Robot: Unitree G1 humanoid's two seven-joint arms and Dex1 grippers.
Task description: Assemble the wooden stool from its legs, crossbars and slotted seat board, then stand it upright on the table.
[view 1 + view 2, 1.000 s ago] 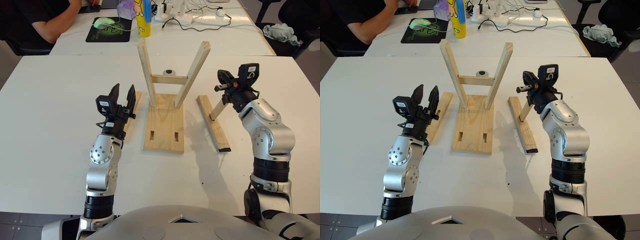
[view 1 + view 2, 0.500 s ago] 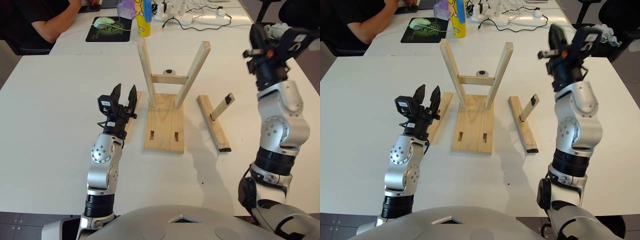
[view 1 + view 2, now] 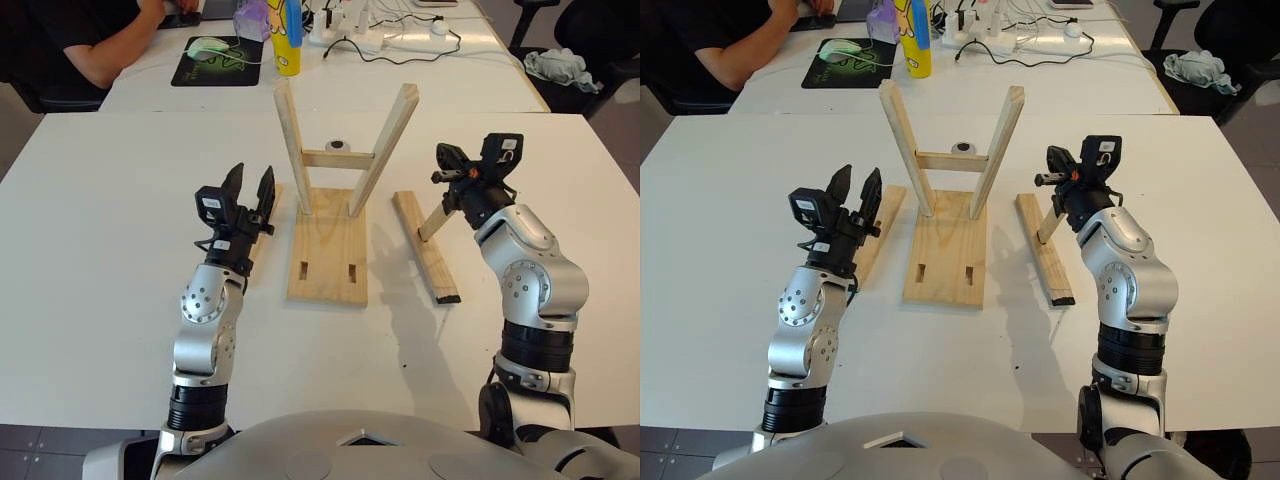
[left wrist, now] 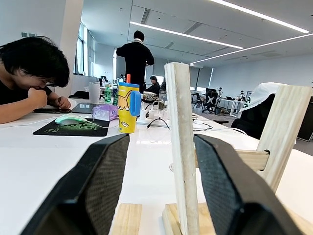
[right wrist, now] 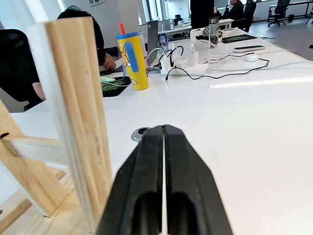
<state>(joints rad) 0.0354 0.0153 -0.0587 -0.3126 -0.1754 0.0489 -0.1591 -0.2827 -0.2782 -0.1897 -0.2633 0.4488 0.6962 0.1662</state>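
We see the pale, flat seat board [image 3: 328,255] lying on the smooth white table [image 3: 110,250], with two square-cut legs [image 3: 293,140] and a crossbar [image 3: 338,158] slotted in and two rectangular slots bare. Our left gripper [image 3: 252,178] gapes wide beside a loose plank [image 3: 880,225]. The right gripper [image 5: 164,142] is pinched together, empty, near a loose leg [image 3: 427,248].

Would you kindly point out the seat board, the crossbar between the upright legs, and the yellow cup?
seat board [image 3: 327,245]: left eye view, bare wood at its middle.
crossbar [image 3: 338,158]: left eye view, midway along its length.
yellow cup [image 3: 289,50]: left eye view, lower part of its body.
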